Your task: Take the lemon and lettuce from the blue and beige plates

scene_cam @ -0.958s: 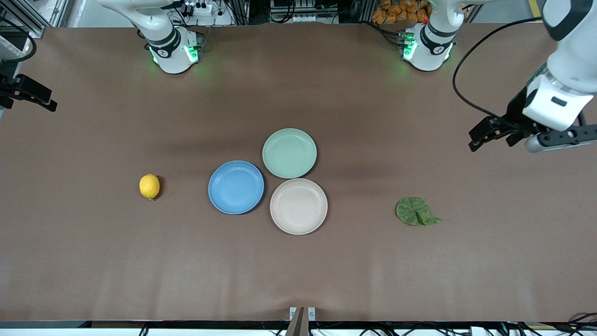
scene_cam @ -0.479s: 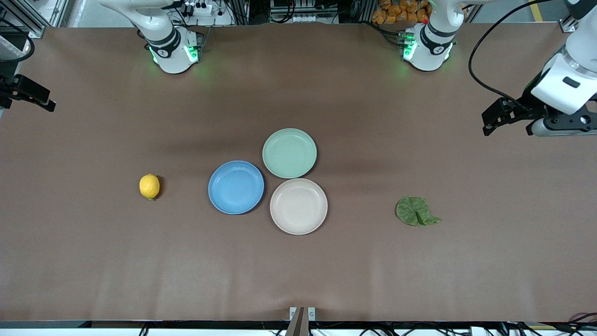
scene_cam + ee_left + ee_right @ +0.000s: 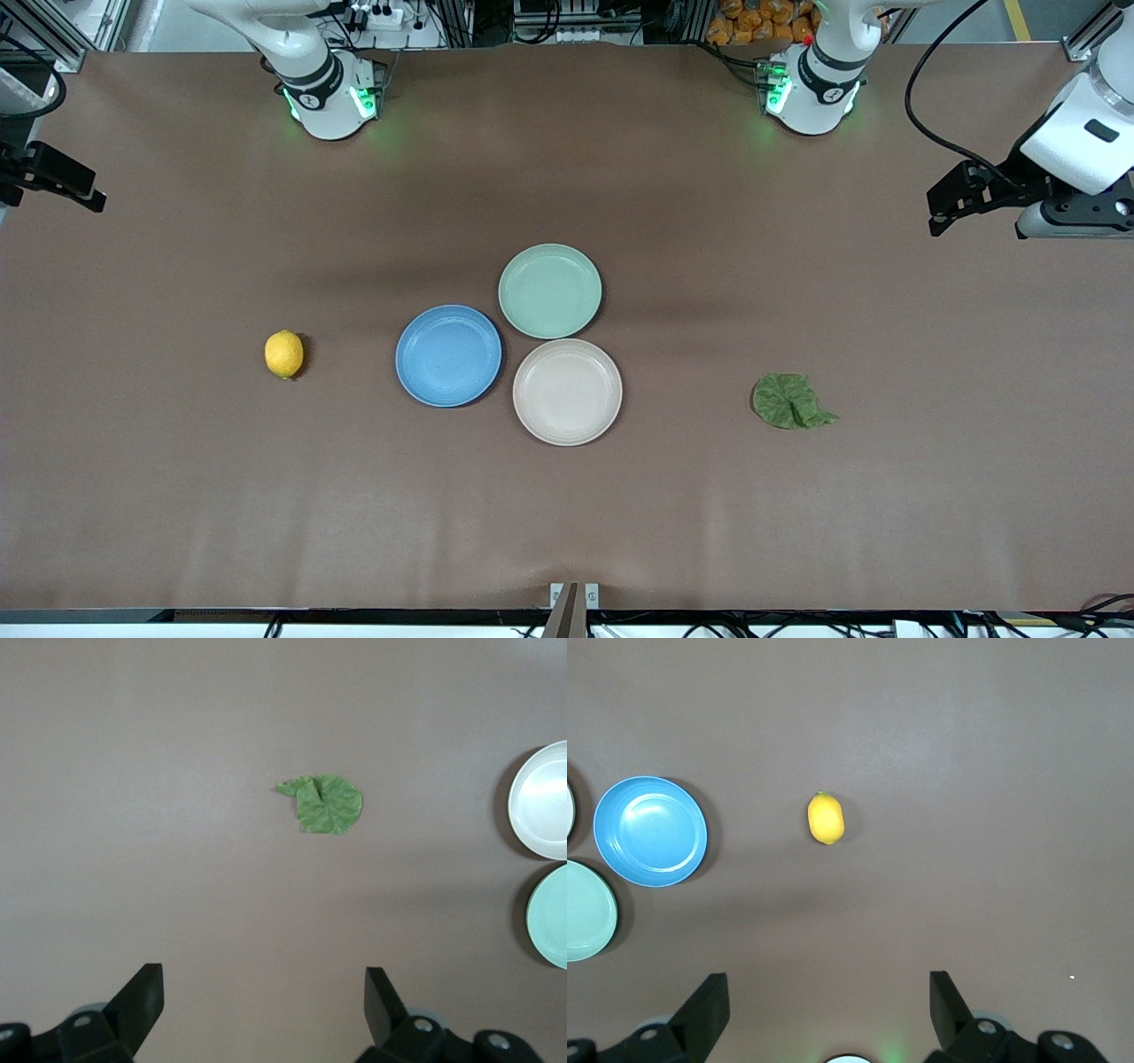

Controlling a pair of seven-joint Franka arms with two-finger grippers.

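Observation:
The lemon (image 3: 283,354) lies on the bare table, beside the blue plate (image 3: 448,356) toward the right arm's end. The lettuce (image 3: 791,401) lies on the table, beside the beige plate (image 3: 567,392) toward the left arm's end. Both plates are empty. My left gripper (image 3: 939,211) is open and empty, high over the table's left-arm end. My right gripper (image 3: 89,193) is open and empty over the right-arm end. The left wrist view shows its gripper (image 3: 264,992), the lettuce (image 3: 326,804) and the beige plate (image 3: 542,800). The right wrist view shows its gripper (image 3: 828,997), the lemon (image 3: 826,819) and the blue plate (image 3: 650,830).
An empty mint-green plate (image 3: 549,291) lies beside the blue and beige plates, farther from the front camera than both. The arm bases (image 3: 332,97) (image 3: 811,89) stand along the table's edge farthest from the front camera.
My left arm has drawn back, empty, toward its end of the table and the bases. The right arm, lemon, lettuce and plates have not moved.

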